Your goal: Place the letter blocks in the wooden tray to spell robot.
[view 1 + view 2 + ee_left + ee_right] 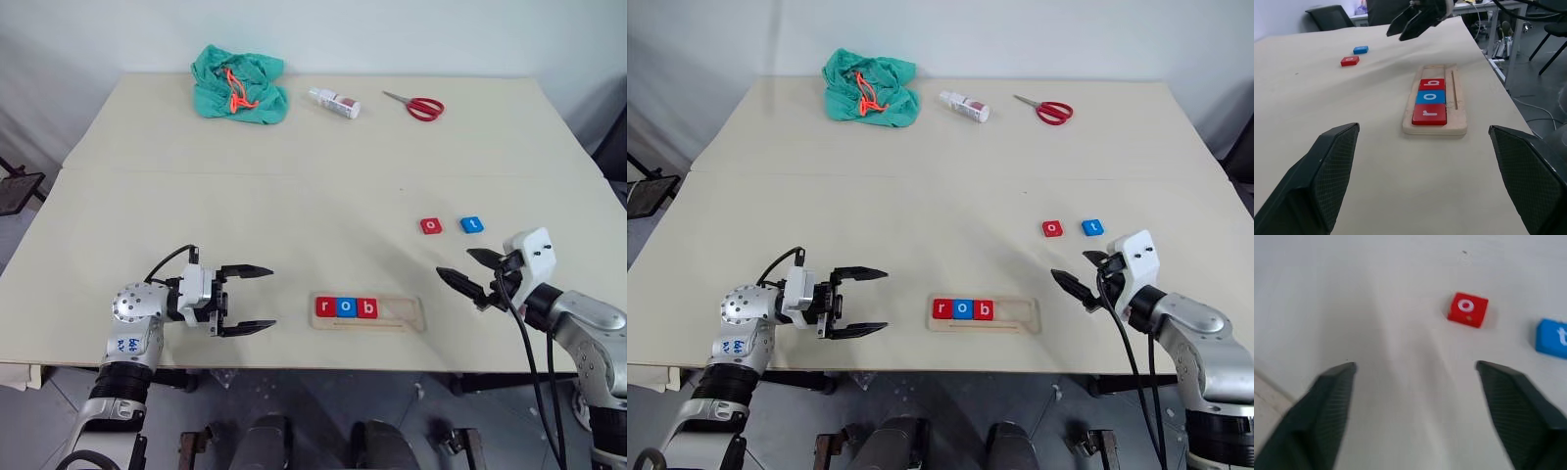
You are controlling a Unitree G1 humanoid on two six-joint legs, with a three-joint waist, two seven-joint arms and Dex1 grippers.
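Just beyond right hand (pixel 468 272): red o tile (pixel 431 226)

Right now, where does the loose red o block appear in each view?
Left eye view: red o block, right of centre, left of the blue t block.
Right eye view, same spot.
Left wrist view, beside the t block.
Right wrist view, beyond the right hand's fingers.
Shared landmark: the t block.

Beige table (pixel 294 196): wooden tray (pixel 402 315), two loose tiles (pixel 431 226), green cloth (pixel 238 84), bottle (pixel 334 102), scissors (pixel 416 105).
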